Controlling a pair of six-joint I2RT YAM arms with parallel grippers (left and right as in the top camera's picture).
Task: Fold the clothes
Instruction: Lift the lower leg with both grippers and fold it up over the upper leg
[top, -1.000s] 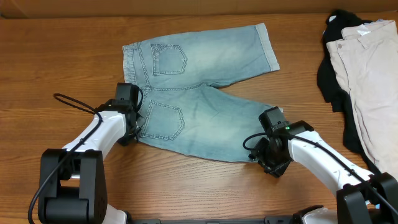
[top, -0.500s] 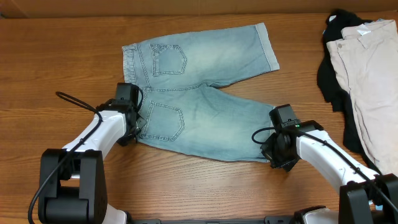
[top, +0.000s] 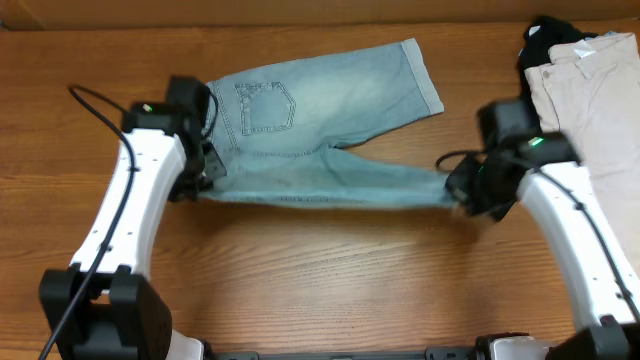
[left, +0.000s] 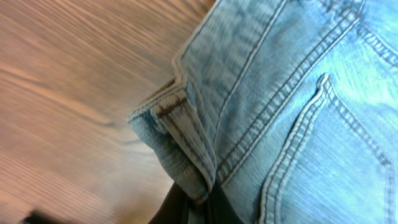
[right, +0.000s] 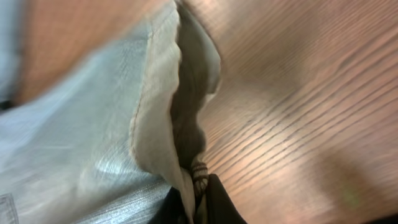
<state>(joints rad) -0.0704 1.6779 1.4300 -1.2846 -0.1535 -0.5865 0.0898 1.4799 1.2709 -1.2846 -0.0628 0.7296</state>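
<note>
Left end effector (top: 204, 178) and right end effector (top: 459, 195) clamp the shorts (top: 330, 100), stretching one leg between them to fold.

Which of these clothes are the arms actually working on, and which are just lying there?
In the job: denim shorts, held by the left gripper and right gripper.
Just lying about: beige trousers, black garment.

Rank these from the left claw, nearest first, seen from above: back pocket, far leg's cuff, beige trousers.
From the left claw:
1. Back pocket, close by on the denim shorts.
2. Far leg's cuff, right of centre.
3. Beige trousers, far right edge.
</note>
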